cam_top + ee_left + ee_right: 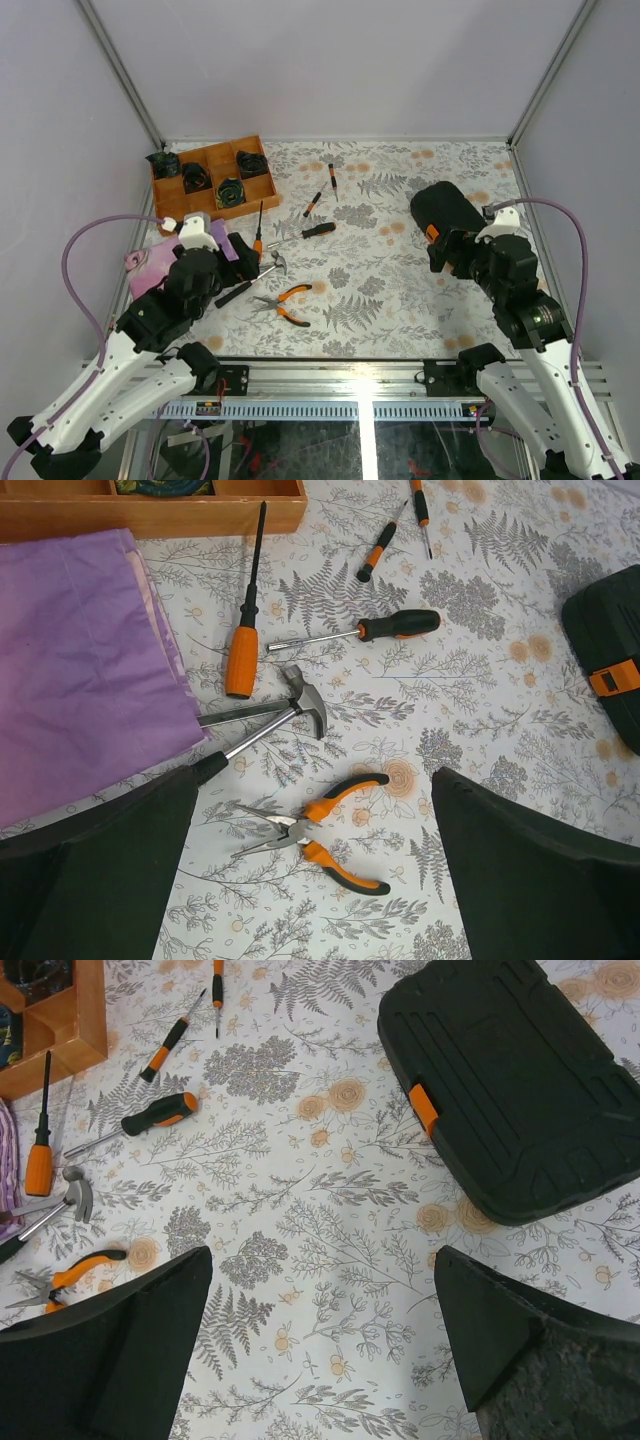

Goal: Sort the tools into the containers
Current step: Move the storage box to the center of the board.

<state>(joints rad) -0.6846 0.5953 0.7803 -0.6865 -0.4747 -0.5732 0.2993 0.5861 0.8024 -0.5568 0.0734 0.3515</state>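
The tools lie loose on the flowered table. Orange-handled pliers (322,832) lie open below my left gripper (316,800), which is open and empty above them. A small hammer (303,696), an orange-handled screwdriver (240,660), a black-handled screwdriver (398,625) and two thin short drivers (374,558) lie farther off. The black tool case (520,1080) is closed, with an orange tab (424,1110). My right gripper (322,1256) is open and empty over bare table, near the case. In the top view the left gripper (236,256) is by the hammer and the right gripper (447,252) by the case (445,208).
An orange-brown wooden divided tray (262,192) holding dark coiled items stands at the back left. A purple cloth (80,670) lies left of the tools and covers part of a steel shaft. Grey walls enclose the table on three sides.
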